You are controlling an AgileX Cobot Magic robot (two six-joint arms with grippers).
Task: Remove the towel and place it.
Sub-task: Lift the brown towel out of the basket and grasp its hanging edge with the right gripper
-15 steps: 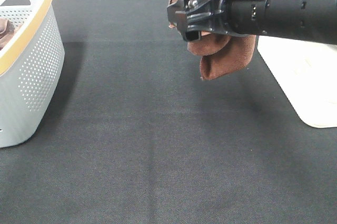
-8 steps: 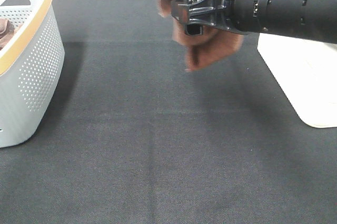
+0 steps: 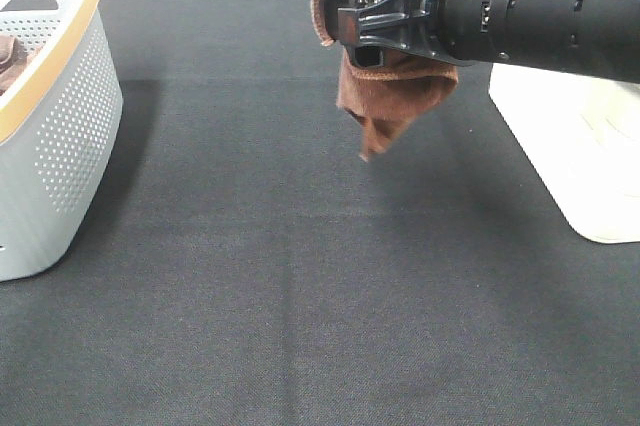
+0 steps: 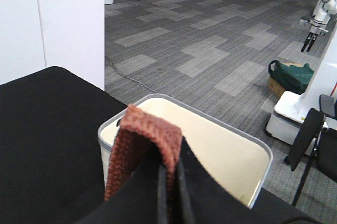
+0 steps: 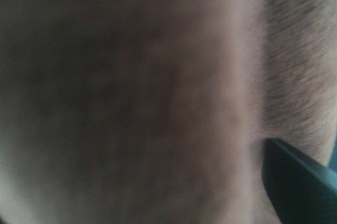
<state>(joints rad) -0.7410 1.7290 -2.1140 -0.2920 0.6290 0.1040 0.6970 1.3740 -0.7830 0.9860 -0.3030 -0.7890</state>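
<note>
The reddish-brown towel [image 3: 392, 94] hangs in the air over the far middle of the black table, its lower corner pointing down. In the left wrist view a fold of the towel [image 4: 141, 139] sticks out from my left gripper [image 4: 169, 167], which is shut on it. That gripper is above the exterior view's top edge. My right gripper [image 3: 356, 32] reaches in from the right and stands open right against the hanging cloth. The towel [image 5: 131, 98] fills the right wrist view as a blur, with one dark finger [image 5: 300, 182] at the corner.
A grey perforated basket [image 3: 60, 146] with a yellow rim stands at the left edge, a darker brown item [image 3: 8, 58] inside it. A white bin [image 3: 575, 151] sits at the right, also visible as the white bin [image 4: 221, 153] beyond the table's edge.
The right gripper has shifted slightly right and up against the towel. The hanging cloth has swung, and its lower corner now points down further left.
</note>
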